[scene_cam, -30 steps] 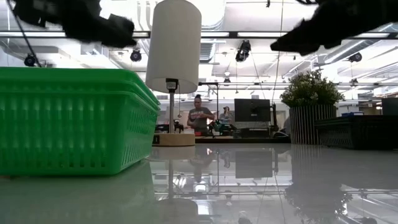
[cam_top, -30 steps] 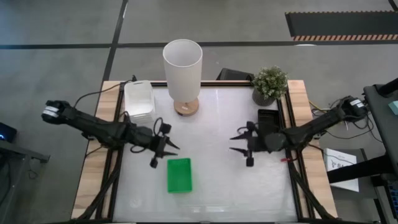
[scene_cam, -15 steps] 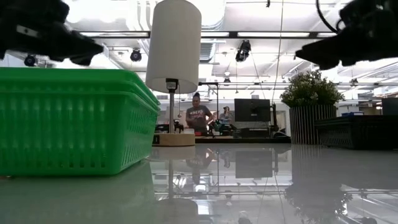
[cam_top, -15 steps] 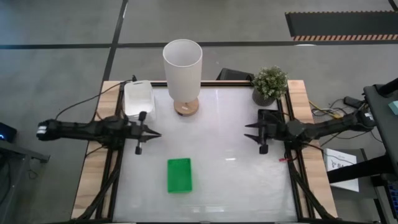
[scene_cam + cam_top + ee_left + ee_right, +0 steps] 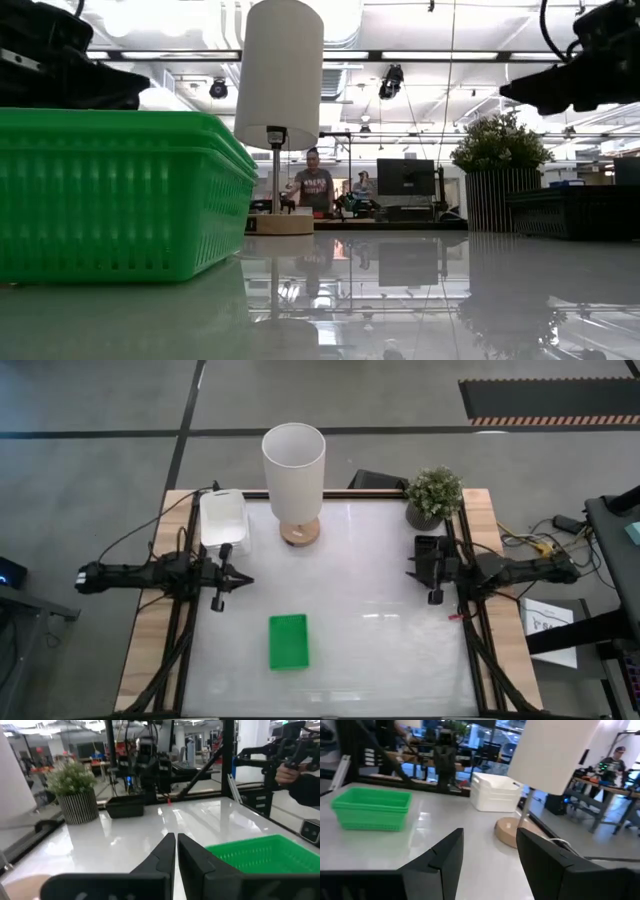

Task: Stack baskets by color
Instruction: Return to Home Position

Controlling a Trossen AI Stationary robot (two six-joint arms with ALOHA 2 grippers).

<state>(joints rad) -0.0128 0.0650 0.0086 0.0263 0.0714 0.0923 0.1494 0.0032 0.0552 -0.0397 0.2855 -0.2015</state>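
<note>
Risk: the released right gripper (image 5: pixel 412 572), right of the lamp (image 5: pixel 294 460), may knock the adjacent black baskets (image 5: pixel 431 547) if swung; the left gripper (image 5: pixel 240 578) is clenched empty.

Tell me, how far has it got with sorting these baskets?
Sorting looks done: the green stack, white stack and black stack each sit as one pile, no loose basket in view. In hand: nothing; the left gripper is shut, the right gripper open, both empty near the table's sides. Left: probably only parking.
</note>
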